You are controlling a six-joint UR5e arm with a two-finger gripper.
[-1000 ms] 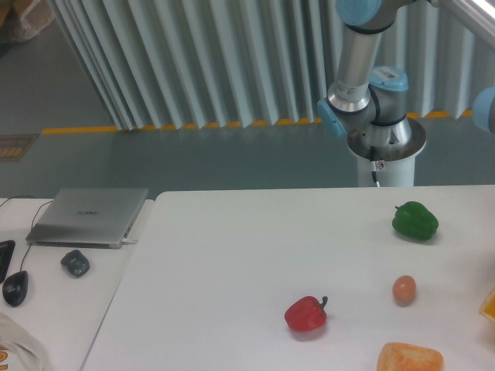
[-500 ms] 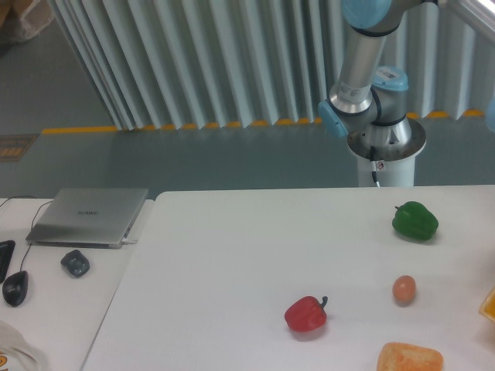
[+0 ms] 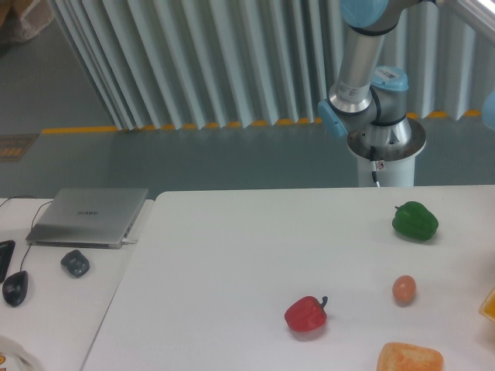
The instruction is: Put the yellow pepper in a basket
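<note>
Search stage: arm (image 3: 357,73) at 1 o'clock, hand out of frame, state unknown; yellow pepper, basket unseen. Red pepper (image 3: 306,314) and green pepper (image 3: 415,220) on surface (image 3: 232,263). Next: locate target.

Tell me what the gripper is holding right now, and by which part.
Cannot be told: the gripper is out of frame. Only the arm near its base shows. The red pepper and green pepper lie untouched on the table.

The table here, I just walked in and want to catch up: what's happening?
Nothing is being handled. The grey robot arm with blue joints rises behind the white table, its pincer out of frame. A red pepper, green pepper, brown egg and orange bread roll lie untouched. No whole yellow pepper or basket shows.
</note>
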